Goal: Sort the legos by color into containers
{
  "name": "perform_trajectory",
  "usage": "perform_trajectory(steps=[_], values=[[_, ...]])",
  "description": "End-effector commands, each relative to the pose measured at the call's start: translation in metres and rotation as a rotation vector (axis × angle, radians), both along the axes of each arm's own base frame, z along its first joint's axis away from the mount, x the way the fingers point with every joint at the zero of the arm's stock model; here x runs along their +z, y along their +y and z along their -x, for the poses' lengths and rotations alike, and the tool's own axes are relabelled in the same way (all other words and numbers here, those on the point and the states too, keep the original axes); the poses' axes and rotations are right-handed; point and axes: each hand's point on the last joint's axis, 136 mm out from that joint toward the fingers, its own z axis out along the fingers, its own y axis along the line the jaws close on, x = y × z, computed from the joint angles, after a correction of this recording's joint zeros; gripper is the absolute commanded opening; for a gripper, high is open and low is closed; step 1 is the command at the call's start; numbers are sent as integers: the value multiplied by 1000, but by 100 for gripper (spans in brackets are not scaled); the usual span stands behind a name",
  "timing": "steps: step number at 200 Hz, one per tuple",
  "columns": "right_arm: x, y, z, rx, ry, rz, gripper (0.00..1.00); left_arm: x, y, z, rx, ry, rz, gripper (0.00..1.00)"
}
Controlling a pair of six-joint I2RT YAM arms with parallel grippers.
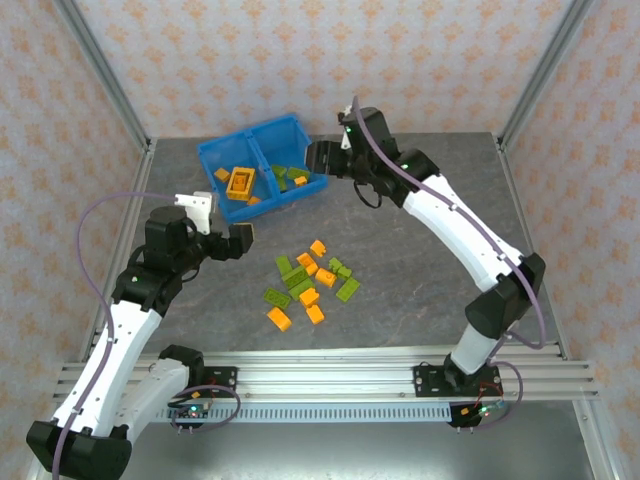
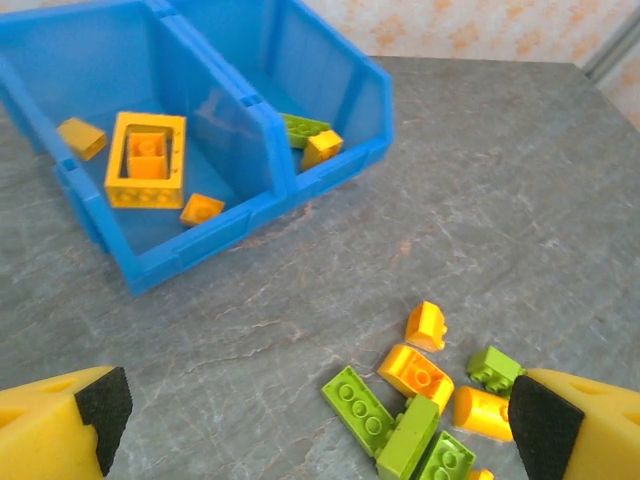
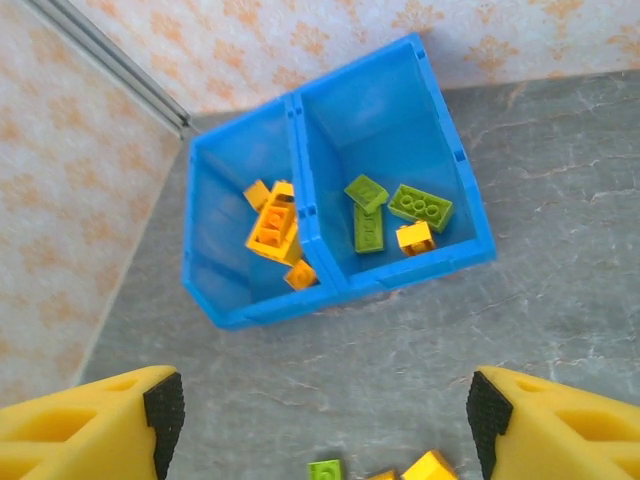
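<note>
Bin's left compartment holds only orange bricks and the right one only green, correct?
Not quite: the right compartment holds green bricks plus one orange brick, seen in the right wrist view. The left compartment is all orange.

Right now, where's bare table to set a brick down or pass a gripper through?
Free: the table strip between the blue bin and the loose brick pile; the wide patch right of the pile, out to the right arm; the near strip in front of the pile. Crowded: the pile itself and the bin's near ends, where bricks already lie.
</note>
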Motion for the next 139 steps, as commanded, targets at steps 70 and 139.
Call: perform_trajectory(steps=[70,139], values=[[-151,57,-104,69,85,386,53,-8,6,7,-43,15,-139,100],[-209,68,-147,86,-1,479,55,-12,-1,7,-72,12,-107,100]])
